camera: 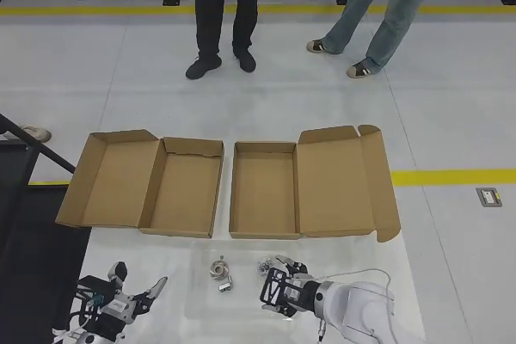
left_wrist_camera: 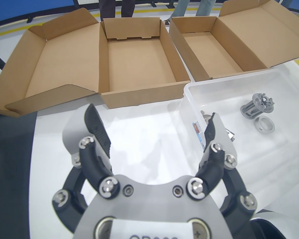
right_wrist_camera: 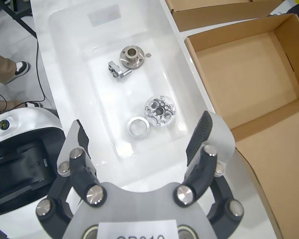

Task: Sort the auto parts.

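At left over the counter (left_wrist_camera: pixel 139 135), left gripper (left_wrist_camera: pixel 152 115) hangs, fingers wide, holding nothing. Clear bin (right_wrist_camera: pixel 172 26) holds bracket (right_wrist_camera: pixel 117 72), flanged hub (right_wrist_camera: pixel 131 57), ring (right_wrist_camera: pixel 138 126), slotted cage (right_wrist_camera: pixel 160 110). Right gripper (right_wrist_camera: pixel 142 123) sits above the ring, fingers wide, holding nothing. Risk: the ring lies just beside the cage, so a grab could snag both.

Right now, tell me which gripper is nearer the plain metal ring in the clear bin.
Right. The right gripper hovers over the clear bin with the ring right beneath it; the left gripper sits outside the bin, off to one side.
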### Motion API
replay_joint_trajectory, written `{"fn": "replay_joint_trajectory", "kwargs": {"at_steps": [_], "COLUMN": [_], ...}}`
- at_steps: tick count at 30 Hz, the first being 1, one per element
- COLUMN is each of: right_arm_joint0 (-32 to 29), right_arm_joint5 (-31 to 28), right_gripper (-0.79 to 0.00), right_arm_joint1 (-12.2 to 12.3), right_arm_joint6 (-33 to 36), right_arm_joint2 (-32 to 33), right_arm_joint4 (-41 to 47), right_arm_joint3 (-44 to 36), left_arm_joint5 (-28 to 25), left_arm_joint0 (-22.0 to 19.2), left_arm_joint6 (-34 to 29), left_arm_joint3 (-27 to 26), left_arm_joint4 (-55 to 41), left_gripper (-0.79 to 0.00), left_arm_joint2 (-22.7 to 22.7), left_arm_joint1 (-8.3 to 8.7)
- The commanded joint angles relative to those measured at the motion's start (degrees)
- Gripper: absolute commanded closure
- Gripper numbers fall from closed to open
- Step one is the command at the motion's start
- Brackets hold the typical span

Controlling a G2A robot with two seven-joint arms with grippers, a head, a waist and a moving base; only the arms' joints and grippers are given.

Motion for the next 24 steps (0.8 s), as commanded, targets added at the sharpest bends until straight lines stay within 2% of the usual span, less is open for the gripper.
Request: {"fn": "replay_joint_trajectory", "kwargs": {"at_steps": [1, 9, 15, 22, 24], "right_arm_joint0": [-0.1, -0.1, 5.5, 10.6, 11.8], "right_arm_joint5": [0.0, 0.4, 5.7, 6.8, 6.7], "right_gripper": [-0.785, -0.785, -0.785, -0.782, -0.653], "right_arm_joint1": [0.0, -0.1, -2.0, -3.4, -3.8], "right_arm_joint6": [-0.2, 0.3, 5.4, 9.8, 10.4], "right_arm_joint2": [0.1, -0.6, -7.0, -9.3, -10.0], "right_arm_joint4": [-0.1, -0.6, -1.0, 3.8, 4.5], "right_arm_joint3": [-0.1, 0.5, 4.8, 10.6, 12.0], "left_arm_joint5": [0.0, 0.0, 0.5, 1.2, 1.2], "left_arm_joint0": [0.0, 0.0, -0.4, 0.0, 0.0], "left_arm_joint6": [0.0, 0.0, -0.6, -0.4, -0.4], "left_arm_joint3": [0.0, 0.0, 0.0, -0.2, -0.2], "left_arm_joint4": [0.0, 0.0, -0.5, -0.3, -0.3], "left_gripper": [-0.785, -0.785, -0.785, -0.785, -0.785], "left_arm_joint2": [0.0, 0.0, 0.5, 0.7, 0.7], "left_arm_joint1": [0.01, 0.01, -0.11, -0.26, -0.26]}}
